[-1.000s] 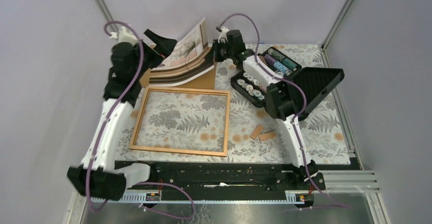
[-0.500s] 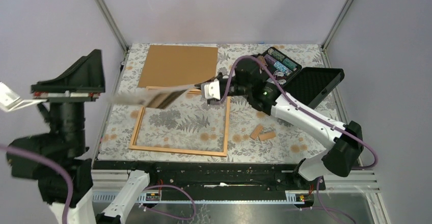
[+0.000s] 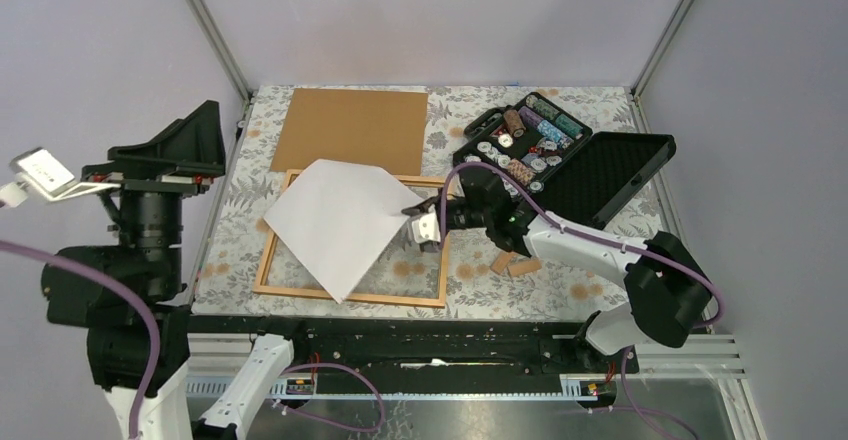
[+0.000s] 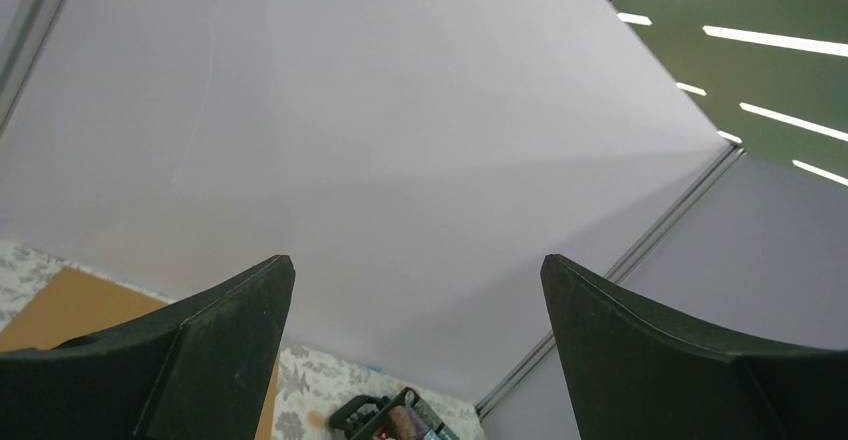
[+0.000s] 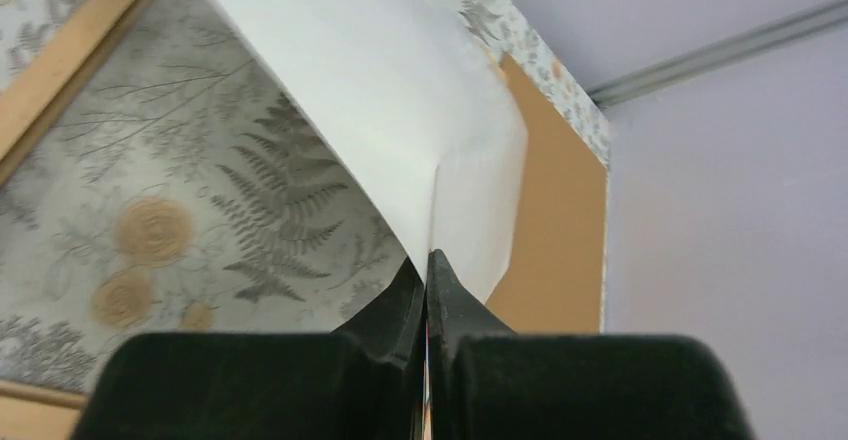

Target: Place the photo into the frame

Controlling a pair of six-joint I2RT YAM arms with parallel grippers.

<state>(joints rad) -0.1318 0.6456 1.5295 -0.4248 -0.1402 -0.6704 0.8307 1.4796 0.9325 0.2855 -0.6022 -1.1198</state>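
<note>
The photo [image 3: 338, 222] shows its plain white back and lies skewed over the frame [image 3: 345, 296], a thin orange-tan wooden border on the floral cloth. My right gripper [image 3: 415, 214] is shut on the photo's right corner; in the right wrist view the white sheet [image 5: 400, 130] runs out from between the closed fingers [image 5: 400, 305], above the cloth and the frame's edge [image 5: 60, 70]. My left gripper [image 3: 170, 150] is raised high off the table's left side, open and empty; its view shows mostly the wall between its fingers [image 4: 200, 360].
The brown backing board [image 3: 350, 130] lies flat behind the frame. An open black case [image 3: 560, 150] of small parts sits at the back right. Two small tan wooden pieces [image 3: 515, 262] lie to the right of the frame.
The photo has gone from curled up at the back, picture side showing, to white back up over the frame. My right gripper carried it forward. My left arm swung up to the left.
</note>
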